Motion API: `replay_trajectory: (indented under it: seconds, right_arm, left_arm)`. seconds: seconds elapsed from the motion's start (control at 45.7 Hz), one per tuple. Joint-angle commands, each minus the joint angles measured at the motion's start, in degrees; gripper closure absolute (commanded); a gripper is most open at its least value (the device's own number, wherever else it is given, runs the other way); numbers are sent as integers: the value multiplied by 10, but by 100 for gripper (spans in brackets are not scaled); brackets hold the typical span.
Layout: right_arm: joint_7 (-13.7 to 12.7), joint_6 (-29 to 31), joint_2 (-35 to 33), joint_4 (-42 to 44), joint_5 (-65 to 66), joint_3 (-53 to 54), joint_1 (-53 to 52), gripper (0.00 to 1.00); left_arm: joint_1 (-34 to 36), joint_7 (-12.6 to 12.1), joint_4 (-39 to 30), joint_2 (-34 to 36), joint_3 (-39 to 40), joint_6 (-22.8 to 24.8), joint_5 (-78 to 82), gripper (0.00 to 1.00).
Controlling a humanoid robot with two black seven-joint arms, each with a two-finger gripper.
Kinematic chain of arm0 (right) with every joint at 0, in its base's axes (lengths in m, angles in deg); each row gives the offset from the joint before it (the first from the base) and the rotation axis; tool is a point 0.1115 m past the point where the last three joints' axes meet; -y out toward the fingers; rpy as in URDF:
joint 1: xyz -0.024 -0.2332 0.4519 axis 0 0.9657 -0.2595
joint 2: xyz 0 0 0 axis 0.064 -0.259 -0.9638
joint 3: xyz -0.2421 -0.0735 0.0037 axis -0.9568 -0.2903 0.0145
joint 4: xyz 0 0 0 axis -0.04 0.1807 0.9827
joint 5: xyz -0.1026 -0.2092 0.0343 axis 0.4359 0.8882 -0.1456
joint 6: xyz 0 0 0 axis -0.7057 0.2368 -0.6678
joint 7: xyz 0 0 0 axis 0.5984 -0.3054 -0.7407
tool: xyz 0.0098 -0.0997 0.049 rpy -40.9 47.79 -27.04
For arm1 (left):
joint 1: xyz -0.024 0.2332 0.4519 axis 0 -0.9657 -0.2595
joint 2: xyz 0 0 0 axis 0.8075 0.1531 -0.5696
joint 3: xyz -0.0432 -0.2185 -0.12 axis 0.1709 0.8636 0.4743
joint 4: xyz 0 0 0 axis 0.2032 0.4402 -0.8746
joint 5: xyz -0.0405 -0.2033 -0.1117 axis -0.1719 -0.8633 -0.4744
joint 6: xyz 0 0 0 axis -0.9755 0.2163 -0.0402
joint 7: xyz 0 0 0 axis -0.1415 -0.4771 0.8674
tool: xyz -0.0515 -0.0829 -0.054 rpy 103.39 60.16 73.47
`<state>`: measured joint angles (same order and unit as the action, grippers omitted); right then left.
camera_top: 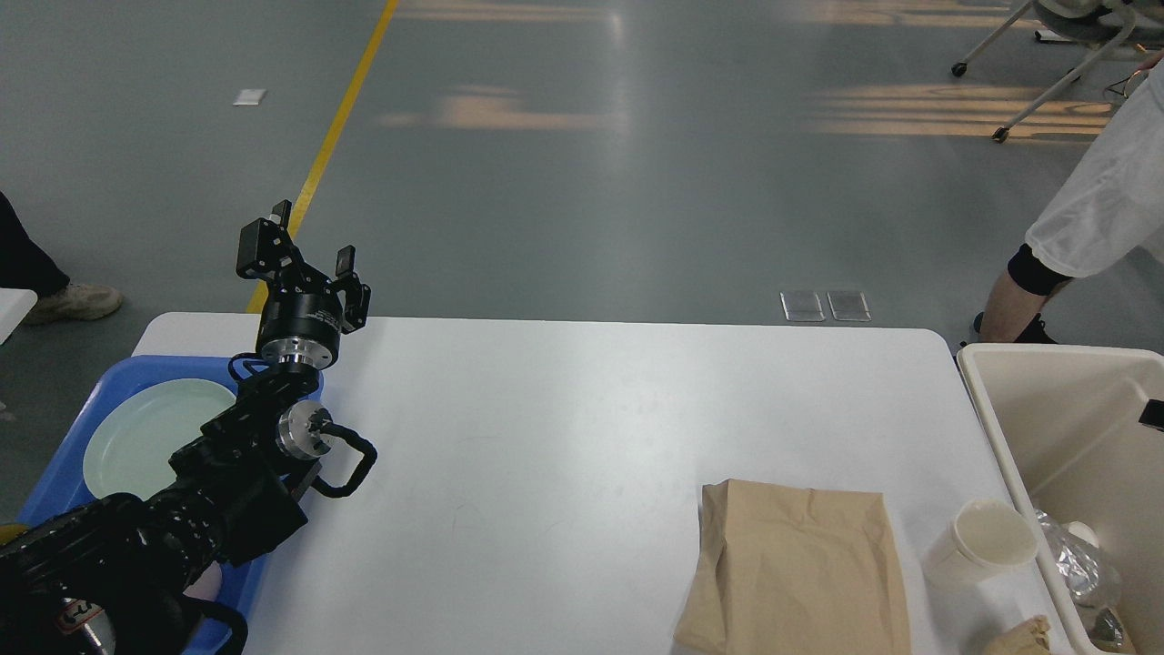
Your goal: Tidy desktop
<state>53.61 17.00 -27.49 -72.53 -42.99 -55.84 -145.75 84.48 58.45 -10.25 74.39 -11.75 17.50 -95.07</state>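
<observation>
Desktop (564, 428), white with rounded corners, bears a paper bag (793, 569); left hand (305, 247) open, empty.

Scene evenly and brightly lit. Warm light patches are reflected on the glossy grey floor (582, 164) at top. A soft sheen is seen on the desktop (591, 418); shadows faint. Focus sharp throughout; no blur noted.

Left pincer (305, 247): fingers apart, empty, raised above the far left edge.
Large white rectangular surface (564, 437): carries a flat brown paper bag (796, 569) and a white paper cup (982, 541) just beside it.
Blue plastic tray (68, 437): holds a pale green round plate (145, 432).
Beige rectangular bin (1073, 428): right edge, crumpled clear plastic inside.
</observation>
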Motion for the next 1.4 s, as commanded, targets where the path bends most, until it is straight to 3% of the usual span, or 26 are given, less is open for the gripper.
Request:
replay_trajectory:
  seconds: [0.0,0.153,0.372,0.897,1.05,1.378]
  right_arm:
    - [0,101,-21,-21,4,-85,-106,0]
    - [1,220,-21,-33,4,-194,-238,0]
    - [1,302,2,-54,78,-229,-363,0]
    - [-1,340,110,-56,127,-228,-489,0]
    - [-3,436,112,-79,126,-228,-501,0]
    - [-2,436,100,-117,127,-232,-518,0]
  left_arm:
    - [0,0,0,0,0,0,0,4]
    - [0,0,0,0,0,0,0,4]
    - [0,0,0,0,0,0,0,4]
    - [0,0,0,0,0,0,0,4]
    - [0,0,0,0,0,0,0,4]
    - [0,0,0,0,-1,0,0,4]
